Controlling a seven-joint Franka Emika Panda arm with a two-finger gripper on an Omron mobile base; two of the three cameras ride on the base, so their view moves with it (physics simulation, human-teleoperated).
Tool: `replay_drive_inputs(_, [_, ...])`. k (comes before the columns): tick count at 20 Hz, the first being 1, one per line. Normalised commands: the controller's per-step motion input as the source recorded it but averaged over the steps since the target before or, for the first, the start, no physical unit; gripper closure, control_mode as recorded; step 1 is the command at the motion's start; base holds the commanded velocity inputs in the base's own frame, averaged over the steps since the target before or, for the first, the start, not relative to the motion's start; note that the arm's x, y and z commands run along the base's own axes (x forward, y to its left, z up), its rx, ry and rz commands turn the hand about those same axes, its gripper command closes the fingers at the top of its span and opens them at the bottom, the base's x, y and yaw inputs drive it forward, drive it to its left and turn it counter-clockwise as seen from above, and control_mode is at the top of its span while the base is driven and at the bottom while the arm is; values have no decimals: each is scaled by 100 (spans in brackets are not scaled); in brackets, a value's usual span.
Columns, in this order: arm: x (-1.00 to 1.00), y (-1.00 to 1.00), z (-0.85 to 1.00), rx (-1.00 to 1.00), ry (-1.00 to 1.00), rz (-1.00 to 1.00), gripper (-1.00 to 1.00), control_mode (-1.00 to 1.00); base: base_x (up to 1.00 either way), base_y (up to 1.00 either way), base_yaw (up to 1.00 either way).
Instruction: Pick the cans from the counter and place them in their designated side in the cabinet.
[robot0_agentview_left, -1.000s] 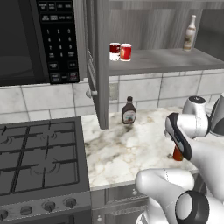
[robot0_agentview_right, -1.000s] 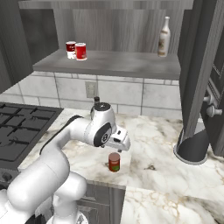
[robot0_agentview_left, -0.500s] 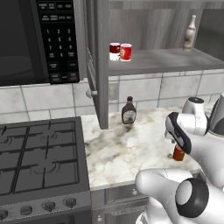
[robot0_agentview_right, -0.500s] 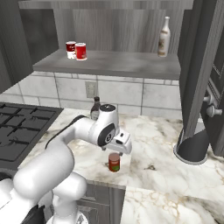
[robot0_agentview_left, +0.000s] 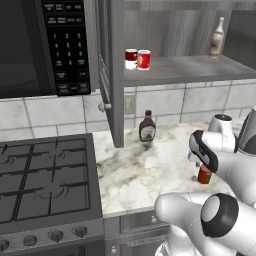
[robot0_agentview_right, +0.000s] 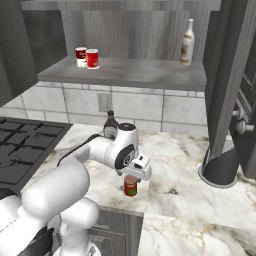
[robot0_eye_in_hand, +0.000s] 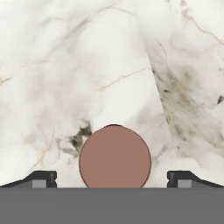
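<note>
In the left base view the black gas stovetop (robot0_agentview_left: 45, 180) lies at 8 o'clock and the black microwave (robot0_agentview_left: 42, 45) hangs at 10 o'clock. Just right of the microwave the cabinet (robot0_agentview_left: 165, 70) shows its narrow door edge-on and its flat shelf. At the shelf's left end stand a half-white, half-dark-red can (robot0_agentview_left: 131, 58) and, touching it on the right, a bright red can (robot0_agentview_left: 144, 59). A pale bottle (robot0_agentview_left: 217, 38) stands at the shelf's far right, toward 1 o'clock. Below, the brown sauce bottle (robot0_agentview_left: 147, 126) stands upright on the counter (robot0_agentview_left: 135, 170) near the tiled wall. At 4 o'clock the darker red can (robot0_agentview_left: 204, 174) stands upright on the marble, partly hidden behind the arm's wrist.

In the right base view the gripper (robot0_agentview_right: 131, 176) points straight down right over that can (robot0_agentview_right: 130, 186), near the counter's front edge.

In the hand view the can's round brown top (robot0_eye_in_hand: 115, 156) sits at 6 o'clock, between the two fingertips (robot0_eye_in_hand: 41, 178), which are spread wide with a clear gap on either side, touching nothing.
</note>
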Motion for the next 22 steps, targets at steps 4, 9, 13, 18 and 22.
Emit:
replay_drive_inputs(4, [0,0,-20,1,2,-2,-100,-100,0,0,0])
replay_drive_inputs(9, [4,0,-17,0,0,-1,-100,-100,0,0,0])
replay_drive_inputs(13, [8,0,-15,0,0,-1,-100,-100,0,0,0])
replay_drive_inputs(18, [11,-1,-14,0,0,0,-100,-100,0,0,0])
replay_drive_inputs(22, [1,-7,-16,0,0,-1,100,-100,0,0,0])
